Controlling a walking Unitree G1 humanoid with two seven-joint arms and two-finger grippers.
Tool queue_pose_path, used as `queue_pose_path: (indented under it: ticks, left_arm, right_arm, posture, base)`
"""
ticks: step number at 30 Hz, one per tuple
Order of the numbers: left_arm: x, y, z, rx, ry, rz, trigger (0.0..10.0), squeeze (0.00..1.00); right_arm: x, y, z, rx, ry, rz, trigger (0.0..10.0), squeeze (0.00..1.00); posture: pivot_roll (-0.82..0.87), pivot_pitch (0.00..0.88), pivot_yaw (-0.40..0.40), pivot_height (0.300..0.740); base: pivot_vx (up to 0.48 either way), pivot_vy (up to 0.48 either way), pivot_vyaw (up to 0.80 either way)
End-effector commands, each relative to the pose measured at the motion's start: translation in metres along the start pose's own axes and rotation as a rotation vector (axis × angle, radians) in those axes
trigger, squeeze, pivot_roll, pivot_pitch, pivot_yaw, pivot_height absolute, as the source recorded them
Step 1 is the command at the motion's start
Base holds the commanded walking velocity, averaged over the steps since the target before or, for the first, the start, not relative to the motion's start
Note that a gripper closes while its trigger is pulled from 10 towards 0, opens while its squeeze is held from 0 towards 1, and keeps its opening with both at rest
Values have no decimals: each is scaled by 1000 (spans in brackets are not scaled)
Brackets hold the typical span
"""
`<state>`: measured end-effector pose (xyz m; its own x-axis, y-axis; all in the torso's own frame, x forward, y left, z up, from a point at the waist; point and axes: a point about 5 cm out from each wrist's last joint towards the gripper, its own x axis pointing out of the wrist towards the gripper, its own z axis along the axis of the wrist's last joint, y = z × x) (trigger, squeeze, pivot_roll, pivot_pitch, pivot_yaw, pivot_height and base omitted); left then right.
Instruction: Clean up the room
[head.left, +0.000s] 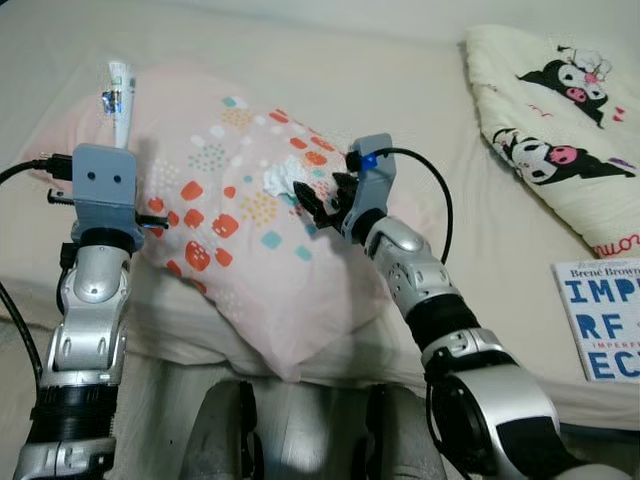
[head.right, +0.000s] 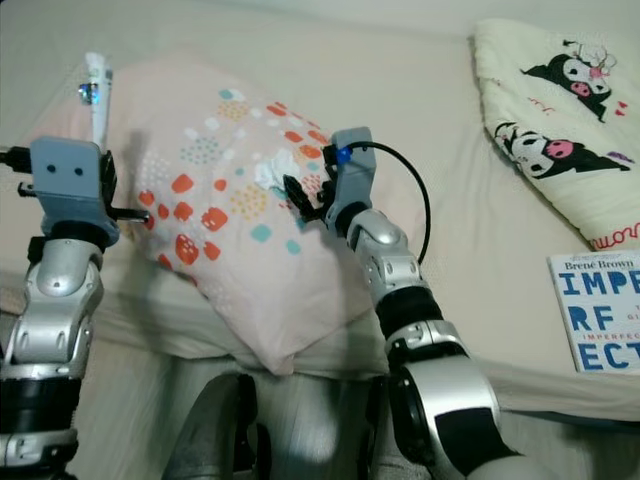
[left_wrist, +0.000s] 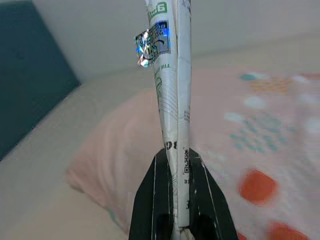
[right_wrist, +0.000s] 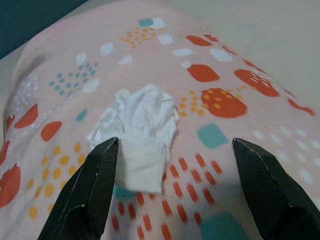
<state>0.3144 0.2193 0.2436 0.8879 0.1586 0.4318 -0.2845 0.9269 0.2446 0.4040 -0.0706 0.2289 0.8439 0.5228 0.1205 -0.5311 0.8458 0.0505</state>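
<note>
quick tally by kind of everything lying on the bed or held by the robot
pillow: 1
crumpled tissue: 1
rolled paper wrapper in the left gripper: 1
cartoon blanket: 1
book: 1
total: 5

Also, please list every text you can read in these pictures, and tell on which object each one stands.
"Brené Brown": top of the white book cover with blue letters, lying on the bed.
"IMP", "RF", "EC": large blue letters on that cover, cut off at the picture's edge.
Rolled white printed wrapper held in the left gripper: small green and black print and shiny sticker, too blurred to read.
</note>
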Motion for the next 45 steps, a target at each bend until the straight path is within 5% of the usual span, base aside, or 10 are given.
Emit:
queue_pose_path:
  ticks: [1,2,12,13,23,34,37,40,42,45]
  left_arm:
    - [-8,-5,-4,6,36,-29,9412,0]
    - [-12,-6,-2,11,41,-41,10000,0]
    - [-29,-3,11,30,83,-64,10000,0]
    - [-30,-3,13,31,87,-64,10000,0]
    - [-36,-7,12,28,128,-65,10000,0]
    - [-18,-25,9,-28,103,-51,10000,0]
    - [-3,-31,7,-91,99,-27,10000,0]
    - [1,-32,5,-108,105,-18,10000,0]
    - [14,-38,3,-211,111,-29,10000,0]
    - [20,-46,6,-251,96,-80,10000,0]
  right_arm:
    - [1,4,-6,30,11,21,10000,0]
    - [3,8,-7,47,10,54,10000,0]
    - [13,23,-5,36,25,126,10000,0]
    - [14,26,-6,16,34,129,0,0]
    - [17,29,2,-3,-1,170,0,0]
    - [7,3,10,10,-75,115,0,0]
    - [-4,-15,11,75,-140,39,0,0]
    - [-7,-17,8,76,-134,35,0,0]
    - [-25,-24,-4,146,-163,16,0,0]
    - [-40,-29,-10,179,-191,-5,0,0]
  posture:
    - [221,441,-61,600]
    - [231,451,-63,600]
    - [271,491,-66,600]
    - [277,501,-73,600]
    - [255,475,-86,600]
    - [174,296,-120,600]
    - [131,208,-124,600]
    - [131,208,-124,600]
    - [74,118,-102,600]
    - [54,92,-92,600]
  base:
    - [0,0,0]
    - [0,0,0]
    - [0,0,0]
    - [0,0,0]
    - [0,0,0]
    - [0,0,0]
    - [0,0,0]
    - [0,0,0]
    - [0,0,0]
    - [0,0,0]
